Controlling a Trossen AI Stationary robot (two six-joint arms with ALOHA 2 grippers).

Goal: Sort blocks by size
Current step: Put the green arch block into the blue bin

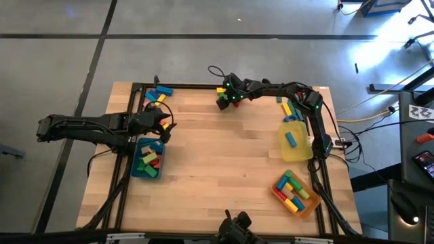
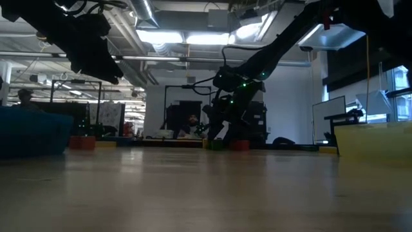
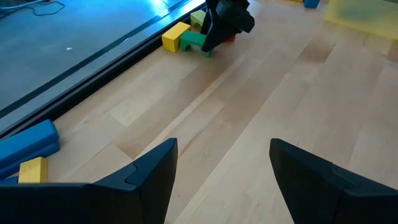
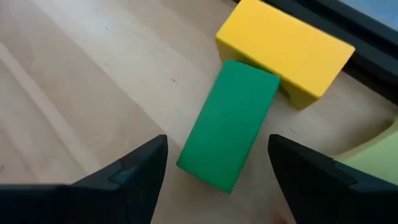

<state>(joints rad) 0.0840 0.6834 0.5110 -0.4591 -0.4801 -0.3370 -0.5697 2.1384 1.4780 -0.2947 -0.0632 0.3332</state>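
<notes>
A green block (image 4: 230, 124) lies flat on the table by the far edge, with one end touching a yellow block (image 4: 286, 50). My right gripper (image 4: 214, 180) hangs open just above it, its fingers on either side of the green block's nearer end and apart from it. The high view shows that gripper (image 1: 222, 100) at the middle of the far edge. My left gripper (image 1: 163, 125) waits open at the left, above the teal tray (image 1: 135, 169), with nothing between its fingers (image 3: 155, 168).
Blue and yellow blocks (image 1: 157, 93) lie at the far left corner. More blocks (image 1: 290, 112) lie at the far right. A yellow tray (image 1: 302, 152) holds one blue block. An orange tray (image 1: 308, 203) near the right front and the teal tray each hold several blocks.
</notes>
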